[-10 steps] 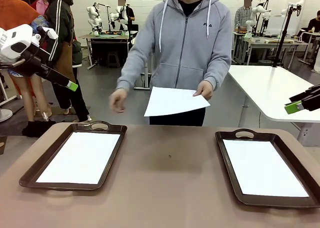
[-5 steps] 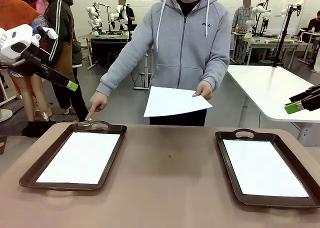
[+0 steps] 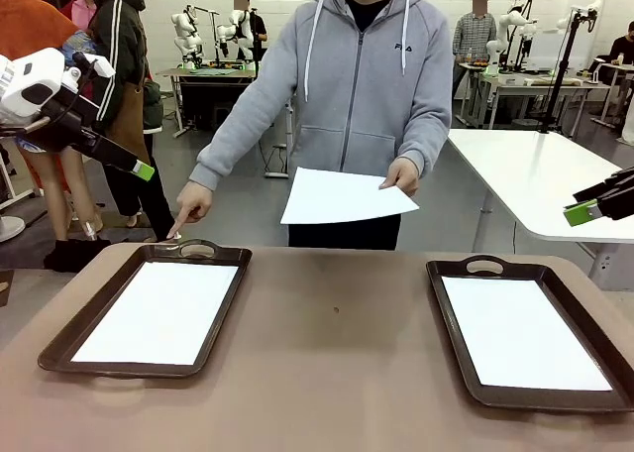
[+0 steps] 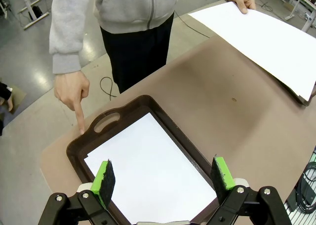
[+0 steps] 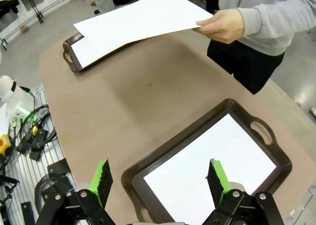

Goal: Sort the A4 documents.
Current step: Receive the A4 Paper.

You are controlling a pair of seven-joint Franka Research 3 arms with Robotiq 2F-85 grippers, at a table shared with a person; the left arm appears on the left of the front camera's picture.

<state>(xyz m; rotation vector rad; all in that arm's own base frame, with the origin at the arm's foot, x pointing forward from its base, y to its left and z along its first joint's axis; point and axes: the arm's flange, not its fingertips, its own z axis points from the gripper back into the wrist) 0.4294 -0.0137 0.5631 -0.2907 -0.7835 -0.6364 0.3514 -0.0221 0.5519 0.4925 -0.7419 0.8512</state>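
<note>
Person offers a sheet [image 3: 342, 196], pointing hand [image 3: 190, 206] at left tray [image 3: 69, 341]. Both grippers, left gripper [image 4: 163, 178] and right gripper [image 5: 160, 178], stand apart, empty. Pinch the sheet's free edge squarely.

Lighting is bright, even and overhead throughout; shadows on the table [image 3: 337, 373] are soft and faint. White sheets in the trays read near overexposed, without detail. Front view is sharp. Both wrist views show wide-angle bowing toward the edges; surfaces beyond the jaws remain in focus.
</note>
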